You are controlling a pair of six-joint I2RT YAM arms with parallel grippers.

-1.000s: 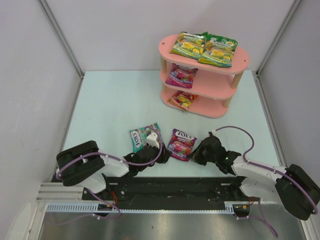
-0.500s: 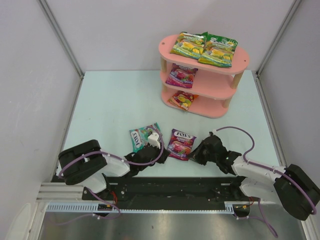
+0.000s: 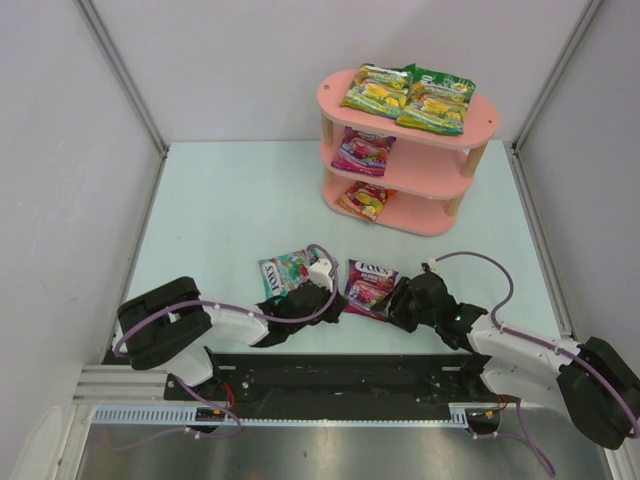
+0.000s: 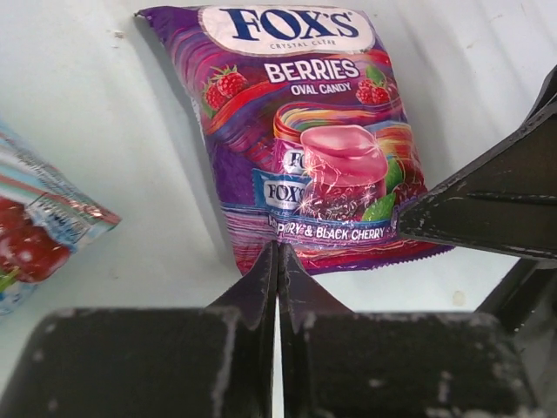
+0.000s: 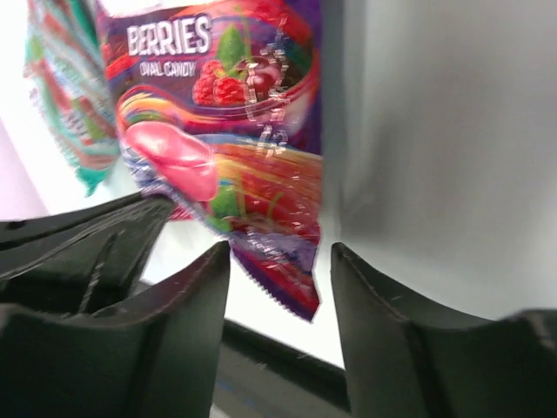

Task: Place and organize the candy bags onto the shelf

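A purple berries candy bag (image 3: 372, 284) (image 4: 305, 131) (image 5: 235, 131) sits tilted near the table's front, between both arms. My left gripper (image 3: 336, 300) (image 4: 277, 251) is shut on its lower seam. My right gripper (image 3: 396, 300) (image 5: 278, 248) is open, with the bag's corner hanging loose between its fingers. A teal candy bag (image 3: 283, 272) (image 4: 35, 226) lies just left of it. The pink shelf (image 3: 482, 128) at the back right holds two green-yellow bags (image 3: 405, 95) on top, a magenta bag (image 3: 362, 152) on the middle board and an orange-red bag (image 3: 365, 200) on the bottom.
White enclosure walls with metal corner posts (image 3: 120, 70) stand on the left, back and right. A black rail (image 3: 340, 375) runs along the near edge under both arm bases. The right arm's finger (image 4: 487, 209) shows dark beside the purple bag.
The left gripper slid right to the purple bag and shut on its seam. The right gripper, shut on the bag before, has opened. The bag has shifted slightly right.
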